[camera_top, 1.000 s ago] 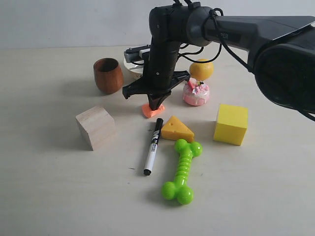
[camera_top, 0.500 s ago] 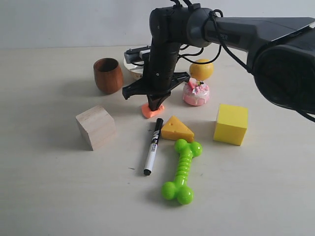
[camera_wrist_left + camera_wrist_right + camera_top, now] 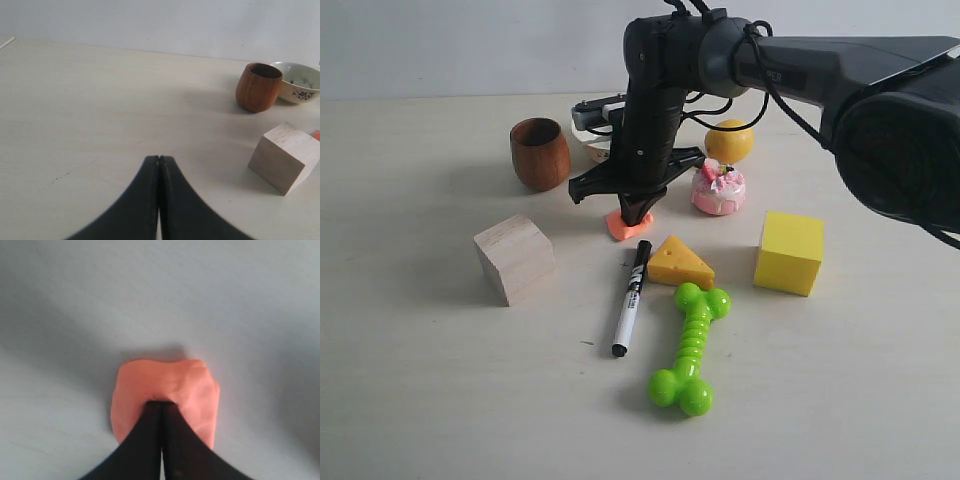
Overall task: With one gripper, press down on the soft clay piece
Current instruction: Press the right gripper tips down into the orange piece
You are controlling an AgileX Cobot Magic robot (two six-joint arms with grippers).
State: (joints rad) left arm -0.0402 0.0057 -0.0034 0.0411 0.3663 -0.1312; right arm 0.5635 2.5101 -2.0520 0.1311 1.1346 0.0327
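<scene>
On pale tabletop [image 3: 420, 400], closed fingers [image 3: 142, 450] denting clay piece [image 3: 170, 380], white wall [image 3: 470, 40] behind

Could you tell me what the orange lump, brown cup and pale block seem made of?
The orange lump looks like soft matte clay, dented where the right gripper presses. The brown cup seems smooth, satin-finished wood. The pale block appears raw wood, with faint grain.
</scene>
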